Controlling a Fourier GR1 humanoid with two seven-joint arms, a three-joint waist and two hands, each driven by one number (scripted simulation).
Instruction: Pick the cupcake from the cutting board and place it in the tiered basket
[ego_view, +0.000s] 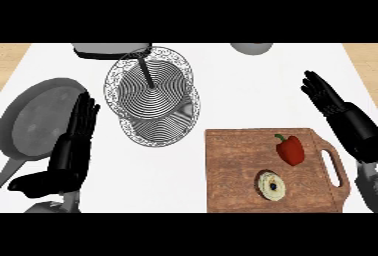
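The round wire tiered basket (153, 95) is standing near the white counter's (244, 90) far edge, its trays showing nothing in them. The small pale cupcake (271, 185) is sitting near the front edge of the brown wooden cutting board (236, 175), beside a red bell pepper (290, 149). A grey frying pan (40, 117) is lying at the counter's left edge. The left hand (74, 142) and right hand (328, 100) are resting spread, holding nothing.

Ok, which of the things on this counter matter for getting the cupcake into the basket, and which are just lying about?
For the job: cupcake, cutting board, tiered basket, right hand.

Just lying about: red pepper, frying pan, the pot and bowl at the far edge, resting left hand.
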